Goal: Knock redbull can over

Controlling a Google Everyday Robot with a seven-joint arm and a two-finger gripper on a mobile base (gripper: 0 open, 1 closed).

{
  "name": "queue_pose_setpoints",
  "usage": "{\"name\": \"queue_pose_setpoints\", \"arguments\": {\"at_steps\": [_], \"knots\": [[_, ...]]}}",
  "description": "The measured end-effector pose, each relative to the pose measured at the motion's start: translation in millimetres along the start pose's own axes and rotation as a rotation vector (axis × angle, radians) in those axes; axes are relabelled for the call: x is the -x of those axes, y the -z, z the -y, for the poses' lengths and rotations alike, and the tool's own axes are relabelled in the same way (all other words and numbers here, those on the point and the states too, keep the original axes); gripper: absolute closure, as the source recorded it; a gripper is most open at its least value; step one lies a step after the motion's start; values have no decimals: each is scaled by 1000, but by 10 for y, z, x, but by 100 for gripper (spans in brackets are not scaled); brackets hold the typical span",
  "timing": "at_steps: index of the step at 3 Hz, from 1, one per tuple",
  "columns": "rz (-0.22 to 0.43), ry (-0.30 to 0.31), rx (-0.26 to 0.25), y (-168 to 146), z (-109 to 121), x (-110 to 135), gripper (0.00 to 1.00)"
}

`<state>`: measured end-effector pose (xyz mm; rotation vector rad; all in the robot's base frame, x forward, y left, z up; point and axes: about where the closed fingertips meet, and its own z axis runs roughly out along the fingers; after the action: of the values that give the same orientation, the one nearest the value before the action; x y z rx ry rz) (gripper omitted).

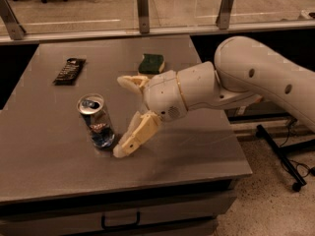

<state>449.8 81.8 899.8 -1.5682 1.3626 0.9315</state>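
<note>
End effector is held spread, can upright just beside its lower fingertip; can may be slid along desk, not tipped, if struck low.

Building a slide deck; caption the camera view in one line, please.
Open tool poised beside the upright redbull can on a grey table, green sponge and dark snack wrapper farther back.
</note>
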Motion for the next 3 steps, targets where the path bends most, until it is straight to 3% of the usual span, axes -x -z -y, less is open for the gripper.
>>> {"name": "queue_pose_setpoints", "arguments": {"at_steps": [1, 2, 3], "knots": [[53, 30, 39, -415, 66, -1, 0], [81, 58, 58, -644, 143, -43, 17], [83, 75, 71, -738, 194, -39, 41]]}}
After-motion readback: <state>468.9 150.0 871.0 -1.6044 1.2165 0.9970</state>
